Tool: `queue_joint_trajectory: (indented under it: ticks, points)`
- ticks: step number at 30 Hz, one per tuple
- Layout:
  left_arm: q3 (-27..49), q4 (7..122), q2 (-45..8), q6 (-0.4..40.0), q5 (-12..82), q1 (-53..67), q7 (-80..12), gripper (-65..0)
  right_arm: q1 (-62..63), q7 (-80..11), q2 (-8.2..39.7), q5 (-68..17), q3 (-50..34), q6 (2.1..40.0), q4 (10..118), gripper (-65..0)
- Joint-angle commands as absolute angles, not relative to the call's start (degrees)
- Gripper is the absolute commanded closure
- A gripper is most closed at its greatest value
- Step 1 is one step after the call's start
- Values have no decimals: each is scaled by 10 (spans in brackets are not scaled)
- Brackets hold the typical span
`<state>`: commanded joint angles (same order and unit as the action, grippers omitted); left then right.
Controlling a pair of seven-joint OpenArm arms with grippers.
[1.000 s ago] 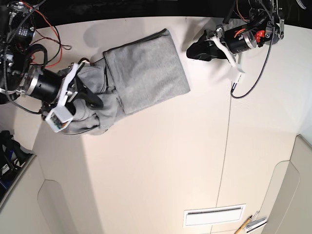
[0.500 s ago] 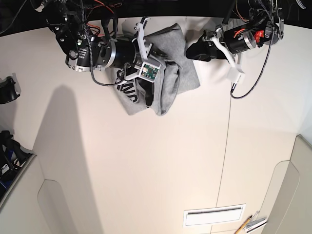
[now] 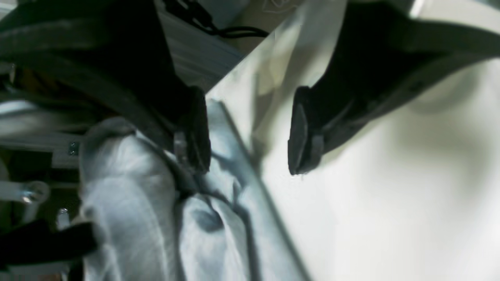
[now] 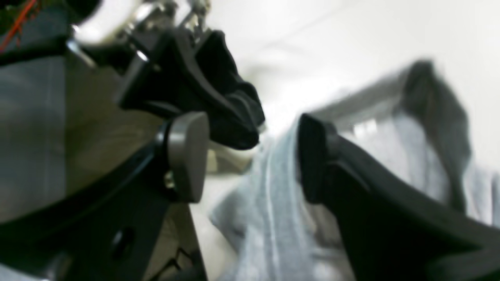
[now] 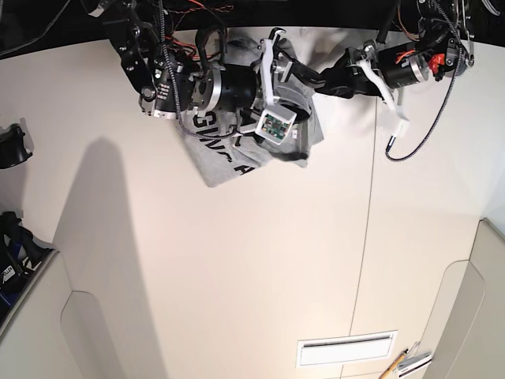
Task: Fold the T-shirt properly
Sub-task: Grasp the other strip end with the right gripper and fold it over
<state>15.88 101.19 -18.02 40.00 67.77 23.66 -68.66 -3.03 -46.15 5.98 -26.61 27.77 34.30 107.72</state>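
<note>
The grey T-shirt [image 5: 225, 158] lies bunched at the far side of the table, with black lettering showing on its near flap. My right gripper [image 5: 304, 75] reaches across it to its far right corner. In the right wrist view the right gripper [image 4: 252, 160] is open, with blurred grey fabric [image 4: 273, 218] lying in the gap. My left gripper [image 5: 327, 81] meets it from the right. The left gripper [image 3: 248, 132] is also open, with bare table between the fingers and one finger [image 3: 197, 128] at the edge of the shirt [image 3: 129, 203].
A seam [image 5: 369, 205] runs down the cream table. Near the front edge are a white slotted plate [image 5: 347, 348] and a pencil [image 5: 394, 365]. A black cable [image 5: 418, 130] dangles from the left arm. Dark gear [image 5: 14, 146] sits at the left edge.
My right arm swept from the shirt's left side across to its right corner, turning fabric over so the lettering shows. My left gripper slid slightly right, away from the shirt.
</note>
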Motion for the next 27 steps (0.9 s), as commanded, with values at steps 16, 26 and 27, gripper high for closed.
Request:
queue_joint_trajectory:
  ticks: [16, 26, 27]
  points:
    - [296, 1012, -213, 400, 820, 237, -757, -354, 6, -615, 15, -317, 202, 339, 1084, -358]
    - [296, 1012, -213, 400, 820, 236, -748, -354, -67, -626, 161, -390, 178, 339, 1160, -358]
    - [296, 1012, -213, 400, 821, 235, -747, -354, -76, -618, 162, -390, 179, 339, 1160, -358]
